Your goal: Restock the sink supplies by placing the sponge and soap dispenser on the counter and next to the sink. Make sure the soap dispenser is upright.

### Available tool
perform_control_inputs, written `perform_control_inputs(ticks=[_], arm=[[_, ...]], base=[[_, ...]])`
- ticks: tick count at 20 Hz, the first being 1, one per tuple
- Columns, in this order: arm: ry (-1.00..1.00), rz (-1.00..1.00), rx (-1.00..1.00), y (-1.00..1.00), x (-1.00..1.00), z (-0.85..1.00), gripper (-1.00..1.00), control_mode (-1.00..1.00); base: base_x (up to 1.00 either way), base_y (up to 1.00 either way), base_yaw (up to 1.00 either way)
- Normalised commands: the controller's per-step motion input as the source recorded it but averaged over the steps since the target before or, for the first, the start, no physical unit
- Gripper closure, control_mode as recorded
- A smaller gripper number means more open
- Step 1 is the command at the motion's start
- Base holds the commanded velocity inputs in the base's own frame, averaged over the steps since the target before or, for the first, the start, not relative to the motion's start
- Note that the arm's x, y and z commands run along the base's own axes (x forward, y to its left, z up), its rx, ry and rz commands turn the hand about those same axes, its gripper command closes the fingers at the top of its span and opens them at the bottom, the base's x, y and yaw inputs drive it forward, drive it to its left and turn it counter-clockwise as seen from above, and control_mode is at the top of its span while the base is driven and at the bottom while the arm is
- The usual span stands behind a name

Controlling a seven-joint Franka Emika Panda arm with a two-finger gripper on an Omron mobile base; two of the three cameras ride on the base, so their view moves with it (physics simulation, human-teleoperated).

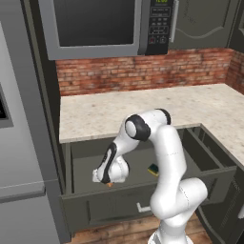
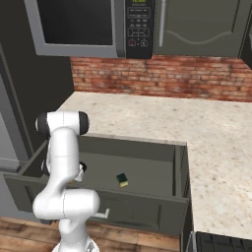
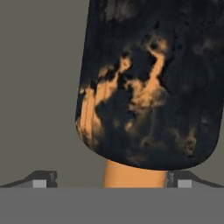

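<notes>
A grey fridge [image 1: 21, 143] stands at the far left. Just right of it, an open drawer [image 1: 95, 200] juts out under the beige worktop [image 1: 143, 112]. The tool [image 1: 108, 182] is down at the drawer's left, its fingers [image 3: 43, 178] spread either side of the orange neck of the soap dispenser [image 3: 151, 83]; whether they touch it, I cannot tell. To the right, apart from the tool, the sponge [image 1: 153, 169] lies on the drawer floor.

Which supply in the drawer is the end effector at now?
The soap dispenser, black with an orange neck between the fingertips; the sponge lies apart.
</notes>
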Motion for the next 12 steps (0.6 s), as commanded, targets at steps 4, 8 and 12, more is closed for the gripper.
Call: perform_control_inputs(ticks=[4, 8, 12], arm=[[0.14, -0.05, 0.0, 0.07, 0.0, -0.1, -1.0, -1.0], [0.16, -0.07, 0.0, 0.02, 0.0, -0.18, 1.0, -1.0], [0.09, -0.04, 0.0, 0.0, 0.0, -0.1, 1.0, -1.0]], base=[[0.0, 0.0, 0.0], [0.0, 0.0, 0.0], [0.0, 0.0, 0.0]])
